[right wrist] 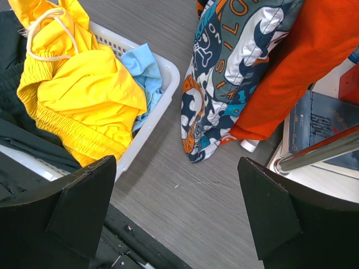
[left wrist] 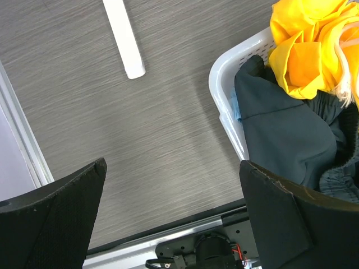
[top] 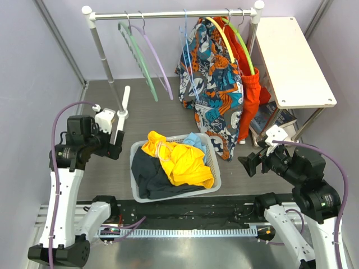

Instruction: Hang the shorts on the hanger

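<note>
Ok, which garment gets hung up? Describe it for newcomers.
In front of the metal clothes rail stands a white plastic laundry basket. On top of its pile lie bright yellow fabric shorts with a white drawstring; their neighbours are a dark garment and pale blue cloth.

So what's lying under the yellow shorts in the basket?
A dark navy garment lies beneath the shorts, with a light-blue cloth tucked beside them. The basket floor and anything deeper are covered.

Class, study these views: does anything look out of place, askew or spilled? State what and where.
The yellow shorts lie crumpled on a dark garment in the laundry basket, the shorts lapping over its rim. The empty mint-green hanger and lilac hanger hang slanted.
</note>
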You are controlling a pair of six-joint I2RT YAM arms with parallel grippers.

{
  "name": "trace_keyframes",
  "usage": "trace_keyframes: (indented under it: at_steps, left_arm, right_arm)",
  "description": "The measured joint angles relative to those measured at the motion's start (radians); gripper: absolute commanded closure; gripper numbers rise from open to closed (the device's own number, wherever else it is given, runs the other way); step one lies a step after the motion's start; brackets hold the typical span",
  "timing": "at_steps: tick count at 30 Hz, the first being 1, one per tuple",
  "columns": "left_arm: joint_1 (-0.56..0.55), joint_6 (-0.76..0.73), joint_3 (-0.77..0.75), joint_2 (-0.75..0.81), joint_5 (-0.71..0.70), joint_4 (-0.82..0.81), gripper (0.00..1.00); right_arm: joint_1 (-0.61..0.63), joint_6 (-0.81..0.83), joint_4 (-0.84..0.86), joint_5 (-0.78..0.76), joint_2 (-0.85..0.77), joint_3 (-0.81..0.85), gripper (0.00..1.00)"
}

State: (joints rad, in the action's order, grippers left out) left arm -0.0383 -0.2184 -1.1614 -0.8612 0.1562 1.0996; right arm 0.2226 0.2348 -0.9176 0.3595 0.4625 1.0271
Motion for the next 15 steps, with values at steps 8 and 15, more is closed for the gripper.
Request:
trace_keyframes:
  at_steps: [8,15]
  left_arm:
    - [0.0,-0.055,-0.002,-0.054,0.026,-0.007,0.0]
    - [-0.058,-0.135,-0.037,-0.178,0.138,-0.023,0.0]
  right_arm:
    - [-0.002,-0.003,0.001,0.0,0.0,-0.005,0.05]
    - [-0.005,-0.003,0.0,0.0,0.0,-0.006,0.05]
